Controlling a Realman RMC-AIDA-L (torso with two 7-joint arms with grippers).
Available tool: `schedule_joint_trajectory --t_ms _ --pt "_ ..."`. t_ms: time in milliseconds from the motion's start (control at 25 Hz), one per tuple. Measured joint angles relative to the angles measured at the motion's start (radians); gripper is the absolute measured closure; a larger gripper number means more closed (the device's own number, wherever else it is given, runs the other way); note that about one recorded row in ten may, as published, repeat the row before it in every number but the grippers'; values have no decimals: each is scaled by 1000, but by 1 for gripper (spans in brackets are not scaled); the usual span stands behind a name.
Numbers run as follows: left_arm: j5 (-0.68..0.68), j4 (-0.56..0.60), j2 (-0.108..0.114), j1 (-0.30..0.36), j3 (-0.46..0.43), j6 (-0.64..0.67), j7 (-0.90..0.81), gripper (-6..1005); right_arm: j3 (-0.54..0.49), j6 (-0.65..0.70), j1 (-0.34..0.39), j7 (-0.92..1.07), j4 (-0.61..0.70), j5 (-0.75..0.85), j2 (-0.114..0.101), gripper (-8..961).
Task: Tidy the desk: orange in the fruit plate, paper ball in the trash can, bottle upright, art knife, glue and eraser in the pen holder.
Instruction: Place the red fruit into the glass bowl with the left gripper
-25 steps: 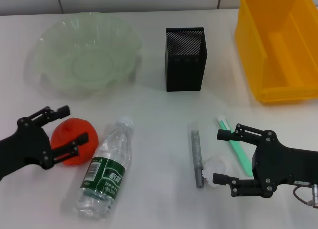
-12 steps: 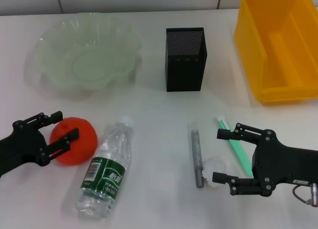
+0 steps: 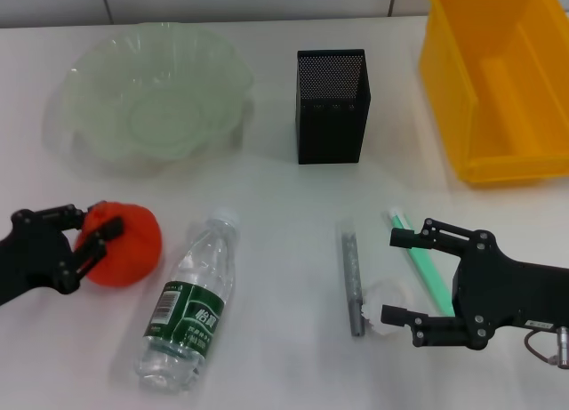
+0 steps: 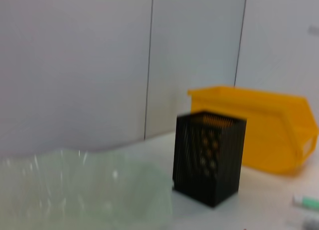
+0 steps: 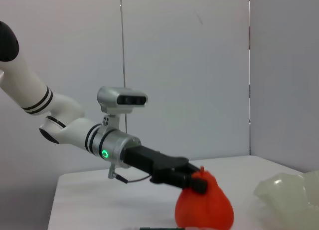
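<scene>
1. Now we see the left gripper closed around the orange, just left of the lying bottle.
2. Our right gripper stands wide open, the paper ball between its fingers, holding nothing.
3. We count one orange, one bottle, one paper ball.
4. Beyond the bottle, bare table separates it from the fruit plate, pen holder and trash can.

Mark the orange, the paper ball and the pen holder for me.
orange [image 3: 129,250], head view, on its right flank.
paper ball [image 3: 380,296], head view, on its top.
pen holder [image 3: 332,116], head view, on its front mesh wall.
</scene>
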State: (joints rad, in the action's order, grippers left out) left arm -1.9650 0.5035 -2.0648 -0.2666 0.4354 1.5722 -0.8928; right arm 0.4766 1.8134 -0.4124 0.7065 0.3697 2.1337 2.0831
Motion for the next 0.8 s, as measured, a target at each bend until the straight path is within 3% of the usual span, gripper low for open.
schedule_joint_trajectory --t_ms 120,400,520,560,640,800 --pt "22 31 2 2 -77 100 0 757 -3 3 0 0 0 0 -1 113" --pt "126 47 -1 -58 -140 192 -13 825 -6 19 3 2 0 -1 -3 114" --pt "146 24 -3 -153 -142 99 -55 848 -20 25 14 10 1 -1 -3 114" --pt "146 24 -3 -153 -142 99 -55 855 -26 27 17 12 1 -1 -3 114" --pt "146 -17 -4 -232 -137 -18 -66 869 -39 47 29 40 6 -2 -3 114" --pt "147 -58 -5 -301 -136 -131 -61 893 -54 56 31 70 9 -2 -3 114"
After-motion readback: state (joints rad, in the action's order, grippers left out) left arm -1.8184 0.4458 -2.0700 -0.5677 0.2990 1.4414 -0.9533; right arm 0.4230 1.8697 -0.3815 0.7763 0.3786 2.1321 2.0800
